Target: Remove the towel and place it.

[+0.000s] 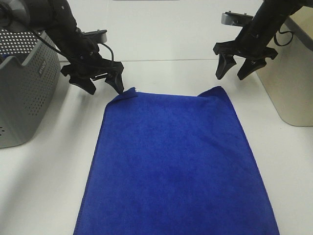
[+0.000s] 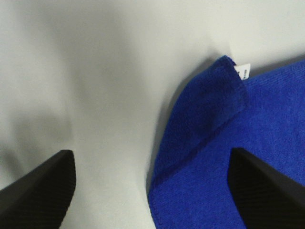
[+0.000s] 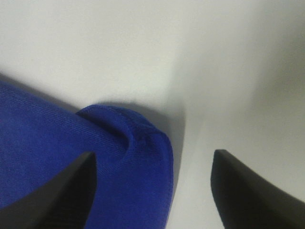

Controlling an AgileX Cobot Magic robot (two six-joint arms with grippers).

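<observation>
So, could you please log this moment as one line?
towel: flat on table, far corners curled | left gripper: open, by far-left corner | right gripper: open, by far-right corner

The towel (image 1: 176, 161) lies spread on the middle of the worktop (image 1: 44, 186); a basket (image 1: 22, 93) stands at the left edge, a bin (image 1: 288, 83) at the right; the left pincer (image 1: 106, 90) hangs over the towel's far left corner, the right pincer (image 1: 230, 76) by its far right corner.

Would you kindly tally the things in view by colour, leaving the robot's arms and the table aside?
Blue: 1, the towel
Grey: 1, the perforated basket
Beige: 1, the container
Total: 3
</observation>
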